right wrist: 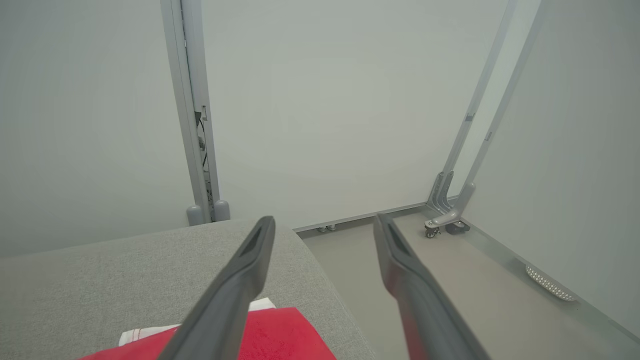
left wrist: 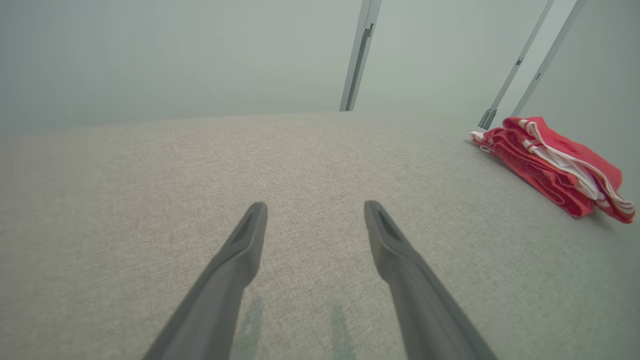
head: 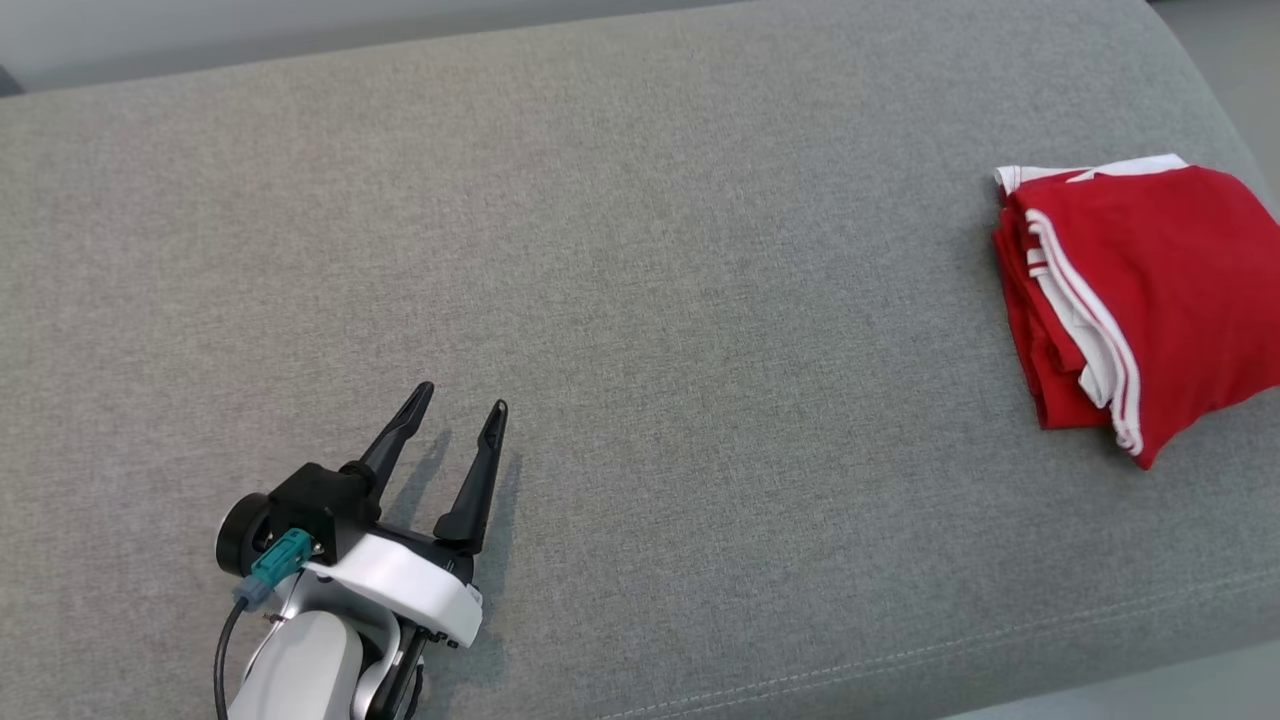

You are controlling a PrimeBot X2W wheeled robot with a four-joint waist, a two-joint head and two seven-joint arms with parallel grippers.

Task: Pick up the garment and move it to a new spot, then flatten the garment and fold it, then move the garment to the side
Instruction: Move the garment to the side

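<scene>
Folded garment point(head: 1150, 290) at 3 o'clock on grey cushion point(head: 640, 300). Left gripper point(head: 462, 398) at 7, right gripper point(right wrist: 324, 221) over garment, both splayed, empty.

Soft even light, faint haze.

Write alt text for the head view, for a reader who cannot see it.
A folded red garment with white trim lies at the right edge of a grey cushion. The left gripper, open and empty, is at the lower left, far from it.
</scene>
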